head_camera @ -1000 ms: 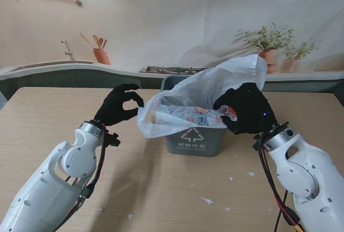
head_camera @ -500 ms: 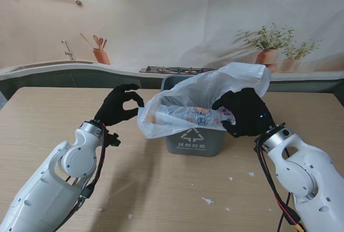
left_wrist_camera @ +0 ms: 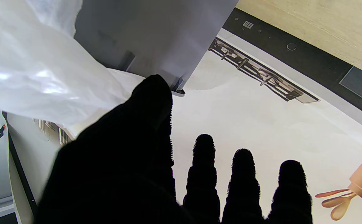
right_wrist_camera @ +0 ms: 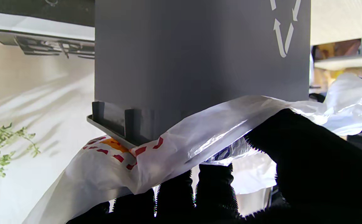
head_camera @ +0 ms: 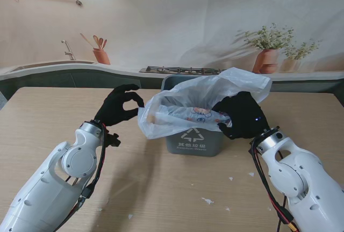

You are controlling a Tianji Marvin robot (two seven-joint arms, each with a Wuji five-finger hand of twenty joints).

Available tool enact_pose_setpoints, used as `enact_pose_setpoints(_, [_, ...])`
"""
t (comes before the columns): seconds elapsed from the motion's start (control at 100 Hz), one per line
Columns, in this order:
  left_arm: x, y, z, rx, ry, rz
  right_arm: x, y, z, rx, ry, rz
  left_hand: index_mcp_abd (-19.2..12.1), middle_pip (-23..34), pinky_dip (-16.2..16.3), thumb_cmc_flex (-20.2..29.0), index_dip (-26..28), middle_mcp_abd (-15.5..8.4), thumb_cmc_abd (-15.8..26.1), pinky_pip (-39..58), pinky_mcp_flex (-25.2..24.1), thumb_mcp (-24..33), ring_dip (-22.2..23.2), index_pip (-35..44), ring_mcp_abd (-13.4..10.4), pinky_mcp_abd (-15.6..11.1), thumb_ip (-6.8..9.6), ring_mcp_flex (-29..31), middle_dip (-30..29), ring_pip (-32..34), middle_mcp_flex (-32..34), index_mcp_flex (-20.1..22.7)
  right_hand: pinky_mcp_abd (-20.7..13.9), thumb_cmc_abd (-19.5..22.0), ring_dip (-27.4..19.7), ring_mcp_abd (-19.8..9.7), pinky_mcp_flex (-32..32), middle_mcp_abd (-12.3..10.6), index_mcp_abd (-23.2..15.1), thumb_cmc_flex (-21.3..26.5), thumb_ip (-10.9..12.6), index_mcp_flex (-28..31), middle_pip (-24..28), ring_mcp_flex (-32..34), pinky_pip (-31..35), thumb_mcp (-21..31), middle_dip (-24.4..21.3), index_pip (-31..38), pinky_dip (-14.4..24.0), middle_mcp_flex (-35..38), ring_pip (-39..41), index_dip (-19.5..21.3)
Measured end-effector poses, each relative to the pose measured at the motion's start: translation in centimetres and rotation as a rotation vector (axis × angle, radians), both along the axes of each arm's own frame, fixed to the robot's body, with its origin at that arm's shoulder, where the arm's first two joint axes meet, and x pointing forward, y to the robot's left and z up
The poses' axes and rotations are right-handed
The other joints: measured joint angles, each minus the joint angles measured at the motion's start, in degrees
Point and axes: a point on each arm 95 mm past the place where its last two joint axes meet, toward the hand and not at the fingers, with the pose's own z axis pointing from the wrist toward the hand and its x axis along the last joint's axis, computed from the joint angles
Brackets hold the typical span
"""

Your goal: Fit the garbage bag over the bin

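Black-gloved, the right hand (head_camera: 242, 115) pinches a fold of the garbage bag (head_camera: 207, 100) between thumb and fingers (right_wrist_camera: 215, 183), right at the bin's right rim; the right wrist view shows the thin white film, printed with red and orange marks, drawn over the rim's corner and gathered under the thumb. From that grip the bag billows up and away from the hand, a loose white hood over the mouth of the grey bin (head_camera: 194, 140), whose front wall with its recycling mark stays uncovered. Across the bin, the left hand (head_camera: 119, 104) hangs just beside the bag's left bulge, thumb and forefinger curled toward each other in a ring with the bag's edge pinched between their tips; in its wrist view the other fingers (left_wrist_camera: 243, 183) stand apart. The bin stands on a wooden table (head_camera: 161, 189), with small white scraps (head_camera: 207, 201) nearer to me.
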Motion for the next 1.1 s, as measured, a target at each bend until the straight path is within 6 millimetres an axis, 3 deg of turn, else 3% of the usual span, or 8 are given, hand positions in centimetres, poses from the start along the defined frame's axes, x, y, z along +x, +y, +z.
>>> enact_pose_setpoints(0.07, [0.0, 0.0, 0.0, 0.001, 0.001, -0.001, 0.1, 0.0, -0.2, 0.006, 0.002, 0.002, 0.00, 0.00, 0.00, 0.00, 0.00, 0.00, 0.00, 0.00, 0.00, 0.00, 0.00, 0.00, 0.00, 0.00, 0.00, 0.00, 0.00, 0.00, 0.00, 0.00, -0.05, -1.31, 0.55, 0.00, 0.40, -0.02, -1.44, 0.79, -0.08, 2.30, 1.74, 1.24, -0.10, 0.62, 1.25, 1.92, 0.00, 3.05, 0.93, 0.08])
enact_pose_setpoints(0.16, [0.0, 0.0, 0.0, -0.002, 0.008, 0.000, 0.3, 0.2, -0.4, 0.021, -0.012, 0.009, 0.15, 0.00, 0.00, 0.00, 0.00, 0.00, 0.00, 0.00, 0.00, 0.00, 0.00, 0.00, 0.02, 0.00, 0.00, 0.00, 0.00, 0.00, 0.00, -0.28, -0.07, -4.78, 0.67, 0.27, 1.05, -0.11, -3.98, 3.80, -4.51, 5.00, 2.91, 4.23, -0.10, 1.50, 2.70, 6.90, 0.00, 7.34, 2.43, -1.98])
enact_pose_setpoints(0.21, [0.0, 0.0, 0.0, -0.006, 0.013, 0.003, 0.4, 0.2, -0.6, 0.033, -0.025, 0.010, 2.57, 0.00, 0.00, -0.13, -0.12, 0.00, 0.00, 0.00, 0.00, 1.74, 0.00, -0.43, 0.04, 0.00, 0.00, 0.00, 0.00, 0.00, -0.56, -3.83, -0.06, -5.59, 0.70, 0.28, 1.16, -0.24, -5.37, 4.94, -5.49, 6.33, 3.52, 5.79, -0.10, 1.65, 3.13, 8.89, 0.00, 10.07, 2.73, -2.64])
enact_pose_setpoints(0.36, [-0.3, 0.2, 0.3, -0.028, 0.027, 0.013, 0.6, 0.2, -0.7, 0.057, -0.018, 0.015, 11.85, -1.08, 0.00, -6.26, -6.77, 0.00, -3.63, 0.00, 0.00, 13.40, 0.00, -15.20, 0.59, 0.04, 0.99, 0.00, -0.01, -1.07, -3.90, -20.92, -0.06, -7.52, 0.72, 0.90, 1.24, -0.64, -7.88, 7.14, -5.50, 10.40, 5.11, 8.30, -0.10, 2.19, 3.89, 12.22, 0.00, 15.27, 2.86, -3.05])
enact_pose_setpoints(0.58, [-1.6, 1.1, 1.6, 0.017, 0.124, -0.059, 0.9, 0.5, -0.6, 0.063, -0.021, 0.021, 17.50, -14.31, -0.06, -9.33, -16.46, 0.11, -9.01, 0.00, -2.05, 13.54, -2.00, -31.02, -0.02, -0.03, 1.63, -0.12, -7.46, -12.38, -6.00, -31.01, -0.18, -9.27, 0.80, 1.01, 2.15, -0.66, -8.36, 8.12, -7.59, 14.38, 7.90, 12.42, -0.10, 2.82, 7.51, 12.51, 0.00, 20.08, 4.95, -1.22])
enact_pose_setpoints(0.77, [-3.9, 3.4, 3.4, 0.083, 0.257, -0.081, 1.0, 0.7, -0.6, 0.064, -0.012, 0.026, 21.25, -20.29, -1.63, -9.46, -19.99, 0.15, -10.23, -1.21, -5.69, 10.20, -2.09, -36.71, -0.14, -0.17, 2.07, -2.05, -6.02, -19.28, -8.53, -31.54, -0.71, -9.27, 1.20, 1.04, 1.71, -0.06, -7.81, 8.17, -7.59, 14.39, 8.62, 13.73, -0.11, 3.30, 8.92, 12.49, -0.01, 20.68, 5.70, -0.64])
enact_pose_setpoints(0.95, [-5.6, 4.0, 4.6, -0.053, 0.325, -0.170, 1.0, 0.8, -0.6, 0.063, -0.012, 0.027, 22.76, -23.12, -8.80, -16.07, -21.72, 0.92, -10.88, -4.49, -5.91, 2.61, -5.30, -39.74, -0.19, -0.19, 2.36, -2.20, -3.47, -21.49, -9.55, -31.36, -0.71, -9.27, 1.34, 1.04, 1.78, -0.04, -7.77, 8.17, -7.59, 14.40, 8.63, 13.92, -0.12, 3.36, 9.29, 12.49, -0.55, 20.68, 6.30, -0.57])
enact_pose_setpoints(1.1, [-5.4, 2.5, 5.1, -0.088, 0.285, -0.146, 1.0, 0.8, -0.6, 0.061, -0.015, 0.028, 25.59, -21.35, -10.07, -19.86, -22.30, 3.70, -3.15, -4.56, -5.91, -8.34, -4.98, -41.08, -0.13, -0.07, 2.52, -2.54, -2.94, -21.50, -9.49, -26.98, -0.71, -9.27, 1.39, 1.04, 2.01, -0.04, -7.77, 8.17, -7.59, 14.40, 8.64, 13.94, -0.12, 3.36, 9.59, 12.48, -0.94, 20.68, 6.40, -0.11])
